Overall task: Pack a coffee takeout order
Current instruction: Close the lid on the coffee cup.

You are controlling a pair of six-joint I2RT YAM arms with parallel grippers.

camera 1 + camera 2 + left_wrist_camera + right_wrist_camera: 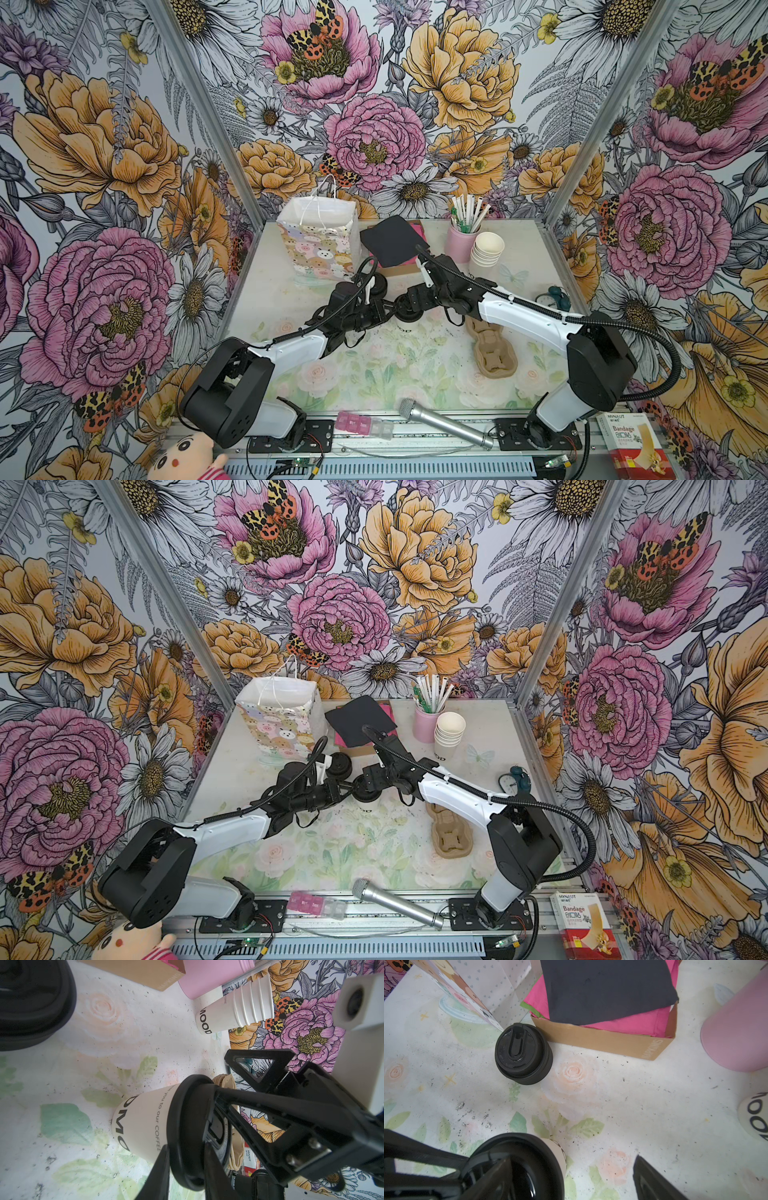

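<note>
Top views: high, looking down, whole surface point(374, 374), nearly same scene. Wrist views: close, just behind left pincer point(187, 1149), right pincer point(573, 1159); share lid point(187, 1118) at tips.

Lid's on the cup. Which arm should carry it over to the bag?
Left. The left claw pinches the rim of the lid on the cup, and the bag stands on that arm's side. The right claw hangs open at the lid, gripping nothing.

The white cup point(145, 1122) under its black lid point(187, 1126) carries big letters "MO", cut off, and small "you to our COFFEE". The lowest of the stacked cups point(234, 1014) reads "MOOD". The cardboard box point(612, 1043) reads "NAPKINS", the red box point(631, 444) "HYNAUT" and "Bandage".
</note>
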